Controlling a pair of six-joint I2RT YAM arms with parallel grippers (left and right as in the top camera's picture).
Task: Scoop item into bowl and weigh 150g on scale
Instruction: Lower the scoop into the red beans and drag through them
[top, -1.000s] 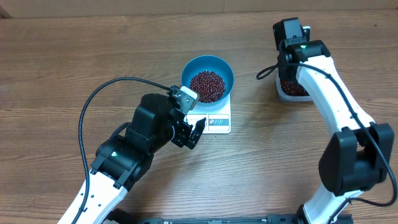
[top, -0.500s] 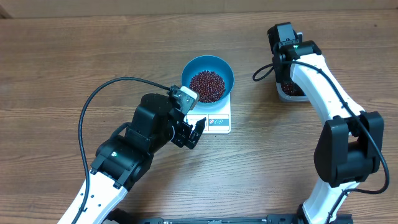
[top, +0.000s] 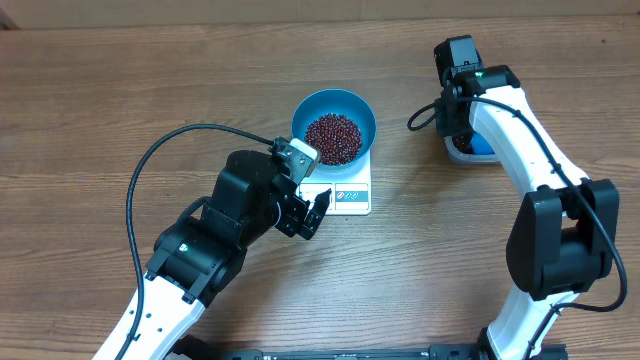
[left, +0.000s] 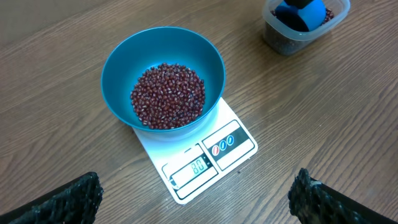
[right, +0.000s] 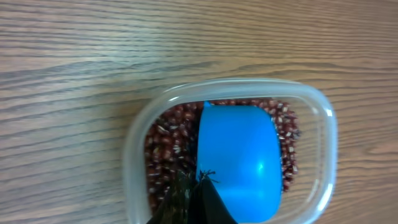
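The blue bowl (top: 360, 112) stands on the white scale (top: 347, 196) and holds a heap of dark red beans (top: 332, 138). In the left wrist view the bowl (left: 118, 68), its beans (left: 168, 96) and the scale (left: 233, 143) lie ahead, and the display reads 80. My left gripper (top: 312, 213) hovers open just in front of the scale, its jaws wide apart (left: 193, 208) with nothing between them. My right gripper (top: 462, 128) is over the clear tub (top: 458, 155), shut (right: 202, 179) on a small blue scoop (right: 239, 162) that sits down among the tub's beans (right: 165, 155).
The clear tub (right: 134, 143) stands at the back right of the wooden table, apart from the scale. It also shows in the left wrist view, the tub (left: 277, 34) with the scoop (left: 305, 14) in it. A black cable (top: 150, 165) loops left of my left arm.
My right gripper has shifted slightly left over the tub, and the blue scoop now shows beside it in the overhead view. The left arm has not moved.
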